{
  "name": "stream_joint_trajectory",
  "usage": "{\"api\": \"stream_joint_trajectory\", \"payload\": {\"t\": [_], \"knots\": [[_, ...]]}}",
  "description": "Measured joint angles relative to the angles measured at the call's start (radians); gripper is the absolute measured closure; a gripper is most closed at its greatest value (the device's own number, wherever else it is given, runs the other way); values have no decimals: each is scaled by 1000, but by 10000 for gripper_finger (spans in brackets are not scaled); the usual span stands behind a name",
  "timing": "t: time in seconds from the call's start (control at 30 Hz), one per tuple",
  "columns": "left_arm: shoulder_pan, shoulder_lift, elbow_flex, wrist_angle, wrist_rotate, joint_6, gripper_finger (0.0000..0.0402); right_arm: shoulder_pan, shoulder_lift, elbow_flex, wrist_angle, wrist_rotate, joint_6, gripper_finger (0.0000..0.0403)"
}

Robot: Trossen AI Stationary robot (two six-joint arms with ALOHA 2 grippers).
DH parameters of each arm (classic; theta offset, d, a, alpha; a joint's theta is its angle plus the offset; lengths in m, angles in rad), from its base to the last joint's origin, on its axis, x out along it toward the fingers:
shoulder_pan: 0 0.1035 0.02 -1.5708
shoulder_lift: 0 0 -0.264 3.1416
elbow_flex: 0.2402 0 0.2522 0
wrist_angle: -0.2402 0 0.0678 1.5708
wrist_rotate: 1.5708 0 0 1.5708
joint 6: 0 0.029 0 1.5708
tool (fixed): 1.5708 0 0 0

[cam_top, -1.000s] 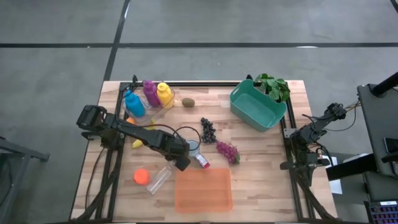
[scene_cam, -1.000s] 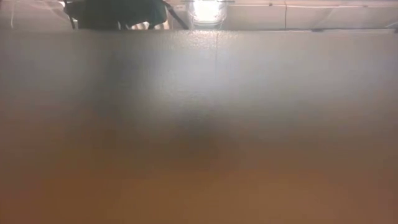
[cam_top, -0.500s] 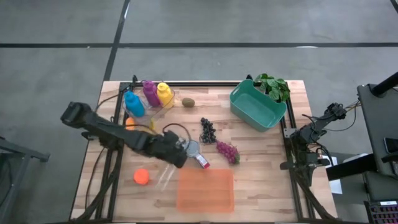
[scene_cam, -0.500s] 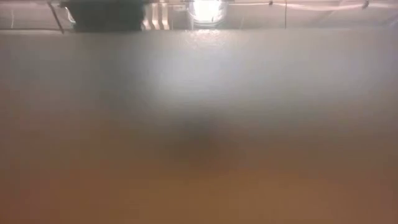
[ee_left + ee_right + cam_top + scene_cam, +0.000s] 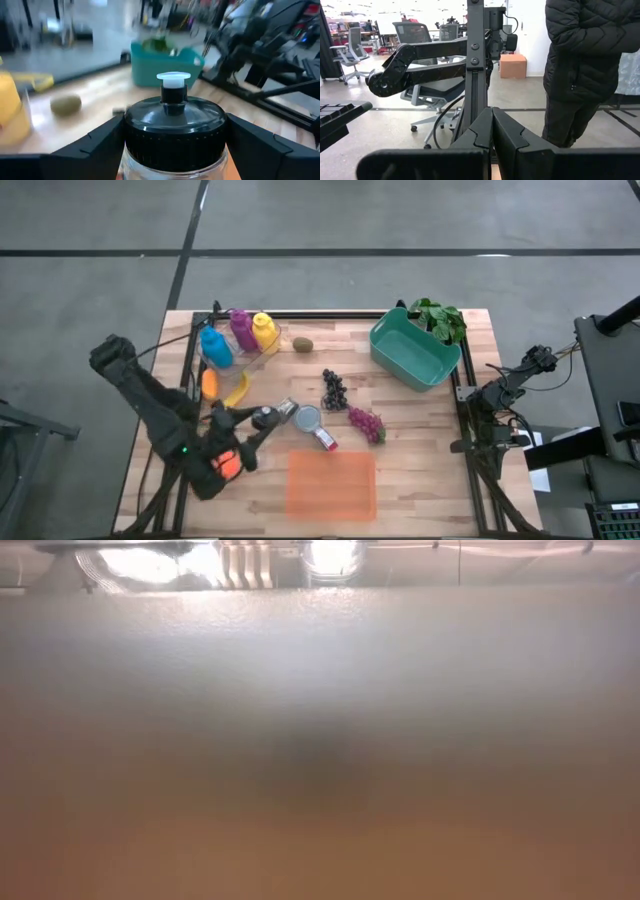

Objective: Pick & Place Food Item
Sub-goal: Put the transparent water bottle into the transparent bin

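Note:
My left gripper [image 5: 266, 423] hovers over the table's near left part, holding a clear bottle [image 5: 274, 417] that has a black cap [image 5: 174, 120] and a white spout [image 5: 173, 77]. The bottle is upright above the table, cap up. Dark grapes [image 5: 334, 388], red grapes [image 5: 366, 423], a kiwi [image 5: 302, 344], a banana [image 5: 236, 388] and an orange ball [image 5: 228, 463] lie on the wood. My right gripper [image 5: 492, 131] is shut and parked off the table's right edge. The low view shows only blur. My left gripper holds the bottle by its black cap, pinched between the two fingers [image 5: 95, 145], one on each side. The fingers come about level from the near left and lie across the bottle. The bottle is lifted clear, with its clear body hanging down below the fingers.
An orange tray [image 5: 330, 483] lies at the near middle. A small round cup [image 5: 307, 418] with a red-capped item [image 5: 325, 438] sits between the tray and the grapes. Coloured bottles [image 5: 238, 333] stand at the far left, greens [image 5: 440, 318] behind the bin. A person [image 5: 590, 70] stands beyond the right arm.
My left gripper has swung from the table's middle toward the near left and risen, tipping from pointing steeply down to about level. The clear bottle has come up with it from low beside the orange ball and now hangs upright, clear of the table.

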Motion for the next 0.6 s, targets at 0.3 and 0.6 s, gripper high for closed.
{"api": "stream_joint_trajectory", "payload": {"t": [0.3,0.6], "knots": [[-129,0,-181,337,-253,196,102,0,0,0,0,0,0,395],[-142,4,-323,629,-278,487,102,0,0,0,0,0,0,395]]}}
